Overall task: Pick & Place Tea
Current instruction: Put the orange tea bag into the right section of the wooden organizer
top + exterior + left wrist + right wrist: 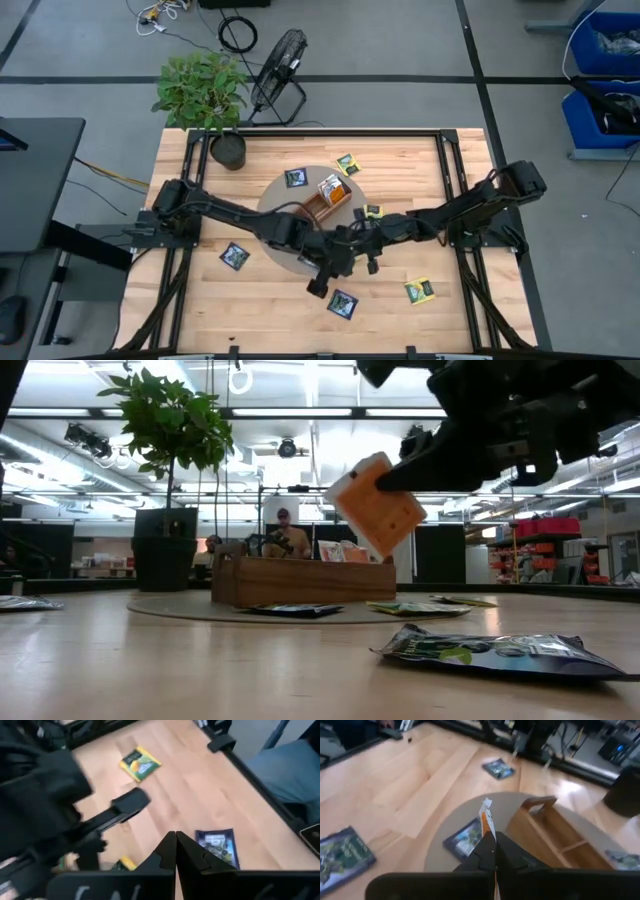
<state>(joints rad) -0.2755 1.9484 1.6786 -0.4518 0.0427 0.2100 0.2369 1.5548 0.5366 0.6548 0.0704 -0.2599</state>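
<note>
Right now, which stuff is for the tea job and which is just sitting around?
For the job:
- orange tea packet pinched in the right claw
- navy packet
- yellow packet
- wooden tray

Just lying about:
- potted plant
- fan
- left claw, shut on nothing

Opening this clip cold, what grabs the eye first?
The orange tea packet hanging in mid-air, pinched edge-on by the shut right gripper above the round mat. Beside it stands the wooden tray, and the left gripper, also shut and empty, hovers over a navy packet.
</note>
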